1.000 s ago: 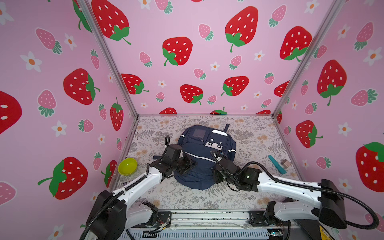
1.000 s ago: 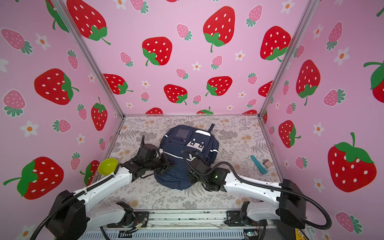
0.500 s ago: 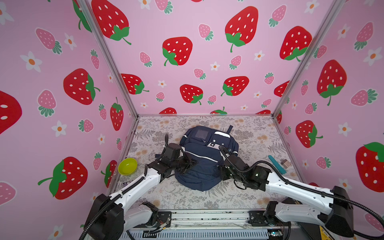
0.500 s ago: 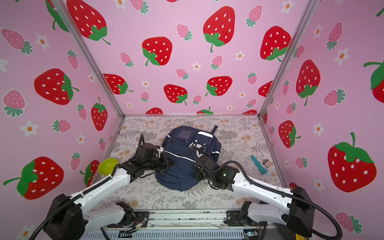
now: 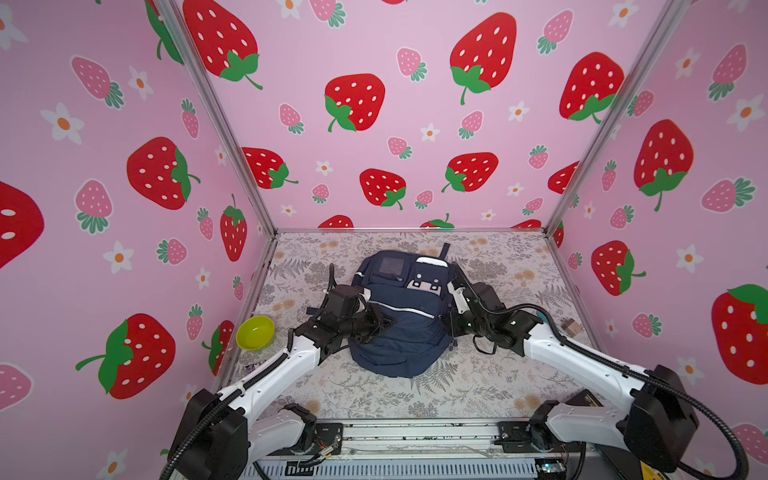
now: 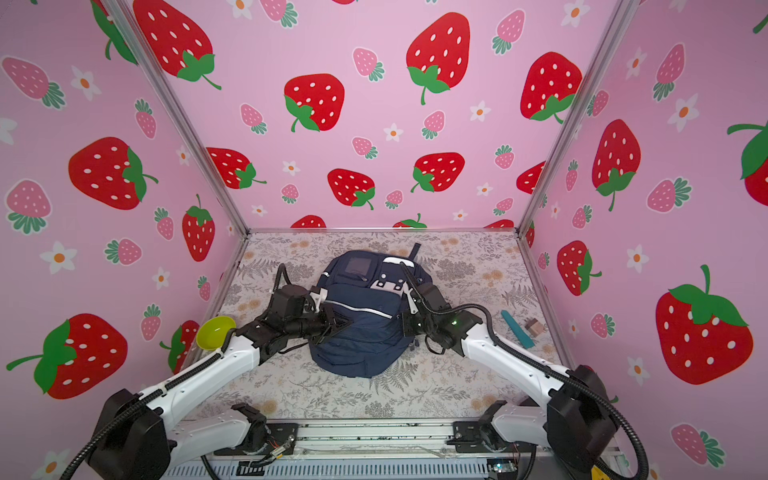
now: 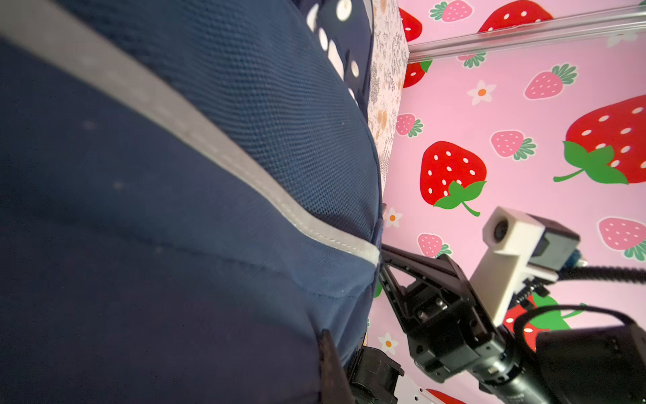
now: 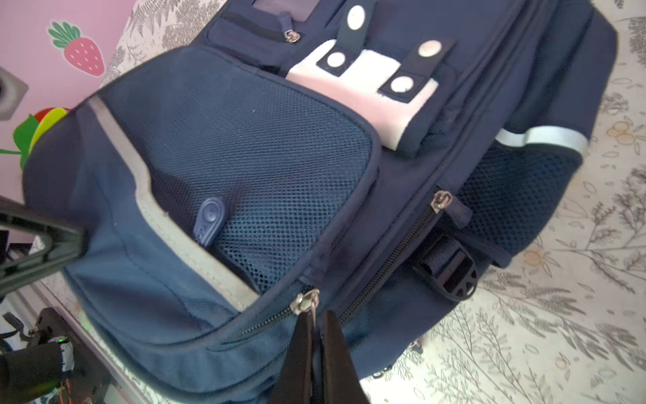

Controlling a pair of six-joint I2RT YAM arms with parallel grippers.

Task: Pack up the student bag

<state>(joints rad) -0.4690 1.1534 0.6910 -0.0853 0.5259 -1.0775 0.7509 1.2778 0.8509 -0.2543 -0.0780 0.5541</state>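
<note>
The navy student bag lies front side up in the middle of the floral mat. My left gripper is shut against the bag's left side. In the left wrist view navy fabric covers the jaws and only one dark finger shows. My right gripper is at the bag's right side. It is shut on the metal zip pull of the front pocket, just below the grey stripe.
A yellow-green bowl sits at the left wall. A teal stick and a small brown block lie near the right wall. Pink strawberry walls close in three sides. The arms' base rail runs along the front.
My right gripper has moved right and farther back along the bag's side with the zip pull, and its arm has swung outward. The left gripper has stayed at the bag's left side.
</note>
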